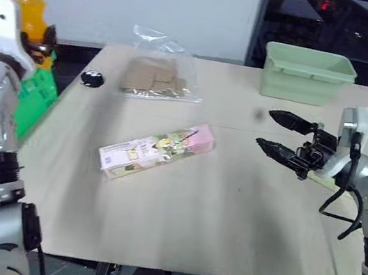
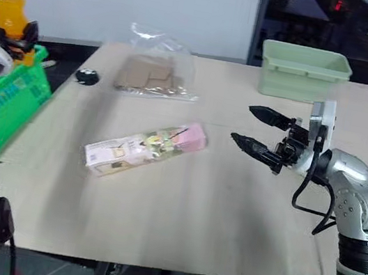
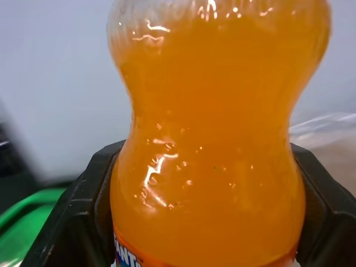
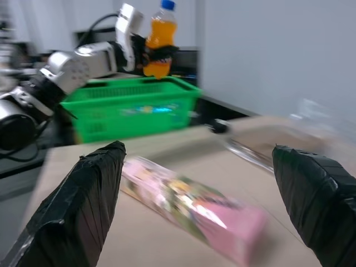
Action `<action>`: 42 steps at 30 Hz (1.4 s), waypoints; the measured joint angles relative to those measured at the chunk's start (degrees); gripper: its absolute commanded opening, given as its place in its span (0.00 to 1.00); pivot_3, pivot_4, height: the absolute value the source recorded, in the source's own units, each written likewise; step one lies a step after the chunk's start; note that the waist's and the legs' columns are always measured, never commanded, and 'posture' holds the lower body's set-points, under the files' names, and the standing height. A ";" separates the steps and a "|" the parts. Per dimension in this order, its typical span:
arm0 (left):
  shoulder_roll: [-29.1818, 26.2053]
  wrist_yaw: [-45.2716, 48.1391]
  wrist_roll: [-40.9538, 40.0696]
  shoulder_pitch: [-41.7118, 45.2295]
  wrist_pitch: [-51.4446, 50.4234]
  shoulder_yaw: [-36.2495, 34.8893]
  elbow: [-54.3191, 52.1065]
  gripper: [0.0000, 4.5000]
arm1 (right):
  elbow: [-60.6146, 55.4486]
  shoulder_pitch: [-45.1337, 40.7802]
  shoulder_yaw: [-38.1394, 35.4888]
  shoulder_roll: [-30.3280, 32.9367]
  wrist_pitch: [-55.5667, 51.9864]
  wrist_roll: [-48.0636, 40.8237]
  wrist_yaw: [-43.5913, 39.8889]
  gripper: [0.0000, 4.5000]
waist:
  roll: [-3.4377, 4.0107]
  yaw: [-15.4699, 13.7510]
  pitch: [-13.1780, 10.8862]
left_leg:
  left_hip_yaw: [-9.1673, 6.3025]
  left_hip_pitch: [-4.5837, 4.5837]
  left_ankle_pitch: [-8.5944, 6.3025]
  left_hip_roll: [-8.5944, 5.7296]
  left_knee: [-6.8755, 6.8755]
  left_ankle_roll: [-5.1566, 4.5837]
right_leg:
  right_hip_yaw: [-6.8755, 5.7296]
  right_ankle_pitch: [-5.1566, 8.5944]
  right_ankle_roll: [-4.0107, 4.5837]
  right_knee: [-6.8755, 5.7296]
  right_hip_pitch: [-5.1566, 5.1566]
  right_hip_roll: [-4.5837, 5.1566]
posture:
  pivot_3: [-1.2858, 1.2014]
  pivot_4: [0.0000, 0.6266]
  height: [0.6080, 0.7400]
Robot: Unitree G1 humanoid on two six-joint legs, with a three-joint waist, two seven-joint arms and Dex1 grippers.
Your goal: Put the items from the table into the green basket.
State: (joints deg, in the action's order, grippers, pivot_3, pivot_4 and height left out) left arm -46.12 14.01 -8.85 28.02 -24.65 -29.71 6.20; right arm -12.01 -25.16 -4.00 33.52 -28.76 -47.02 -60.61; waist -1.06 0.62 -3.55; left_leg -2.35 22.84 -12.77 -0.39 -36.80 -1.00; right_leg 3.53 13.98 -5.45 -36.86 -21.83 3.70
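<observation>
Orange bottle (image 1: 29,4) sits clamped upright in the left jaws above the green basket (image 4: 130,111), ready to drop; right jaws gape empty, carton (image 1: 157,150) just ahead on the counter (image 1: 214,213).

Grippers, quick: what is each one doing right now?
Left gripper: shut on the bottle, above the basket.
Right gripper: open, empty, near the carton.

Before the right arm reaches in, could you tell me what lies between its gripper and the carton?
Only bare table; the head views show nothing between right gripper and carton.
</observation>
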 measured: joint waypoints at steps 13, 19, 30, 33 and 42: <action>-2.59 -0.28 0.86 -3.50 5.89 -4.14 8.24 0.68 | 0.87 -2.49 1.73 -1.50 -1.10 0.67 -1.67 1.00 | -0.48 -3.93 0.28 | 0.01 0.01 0.12 0.08 0.02 0.65 | -0.51 -0.12 0.53 0.07 0.05 -0.03 | 0.56 0.00 1.00; -3.27 1.06 1.43 -1.00 13.74 -1.63 19.41 0.86 | 0.46 -2.43 1.74 -1.78 -0.99 2.00 -0.59 1.00 | -0.51 -3.57 0.30 | 0.03 0.01 0.25 0.08 0.06 0.43 | -0.51 -0.20 0.38 0.07 0.06 -0.08 | 0.55 0.00 1.00; -8.48 -5.40 4.40 7.34 26.16 0.02 38.39 1.00 | -0.99 -0.82 1.63 -2.10 -0.91 2.97 1.00 1.00 | -0.50 -2.50 0.34 | 0.15 -0.03 0.26 0.10 0.09 0.41 | -0.48 -0.21 0.35 0.03 0.06 -0.10 | 0.54 0.00 1.00; -8.45 -6.84 4.70 7.35 27.78 0.60 40.77 1.00 | -1.01 -0.63 1.22 -2.08 -0.79 3.02 1.04 1.00 | -0.54 -2.53 0.36 | 0.14 -0.02 0.26 0.11 0.08 0.41 | -0.49 -0.21 0.35 0.03 0.07 -0.11 | 0.54 0.00 1.00; -0.31 15.36 -8.29 3.38 24.59 7.62 17.52 1.00 | -1.71 3.08 0.15 0.31 0.12 3.67 0.98 1.00 | -0.61 -2.57 0.48 | 0.38 0.02 0.26 0.11 0.05 0.42 | -0.36 -0.21 0.39 0.07 0.08 0.00 | 0.52 0.00 1.00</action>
State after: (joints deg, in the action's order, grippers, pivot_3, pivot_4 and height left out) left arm -46.43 29.37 -17.15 31.40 -0.06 -22.10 23.72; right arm -13.72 -22.08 -3.85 33.83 -28.65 -43.34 -59.63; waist -1.67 -1.95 -3.07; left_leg -1.96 22.86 -12.51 -0.28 -36.75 -0.58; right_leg 3.18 13.76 -5.06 -36.80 -21.75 3.69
